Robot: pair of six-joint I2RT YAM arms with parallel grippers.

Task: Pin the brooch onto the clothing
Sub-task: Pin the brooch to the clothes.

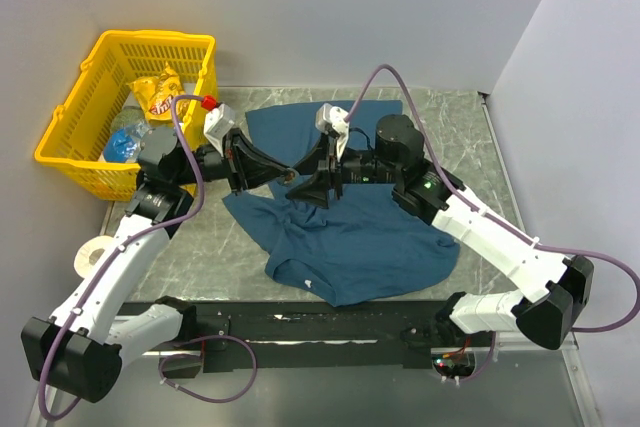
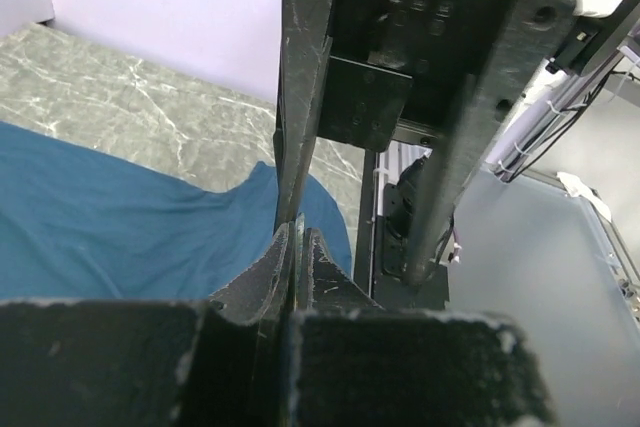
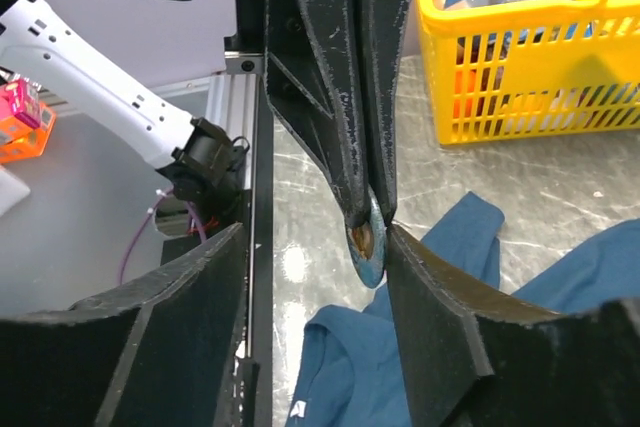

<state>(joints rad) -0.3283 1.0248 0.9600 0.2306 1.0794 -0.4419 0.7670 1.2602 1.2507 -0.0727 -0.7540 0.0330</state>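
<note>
Right wrist view gives me the best look: the left end effector comes in from above with its two black fingers pressed together on the brooch, a small round disc held on edge at the very tips. The disc shows a pale silvery face with a brownish patch. My right end effector is spread wide, its own fingers standing either side of that pinch. The one on the right of this view sits just beside the brooch; I cannot tell whether it touches.

From the left wrist camera I see the same meeting from the other side. The left fingers are closed to a thin slit, and one finger of the right arm runs down to that slit while its partner stands well apart.

On the top external view both arms reach inward and meet over the upper left part of the clothing. The dark teal shirt lies rumpled on the marbled desk, its small white label towards the near edge. The brooch looks lifted off the cloth. A yellow basket sits at the far left corner, holding a snack bag and a bottle.
</note>
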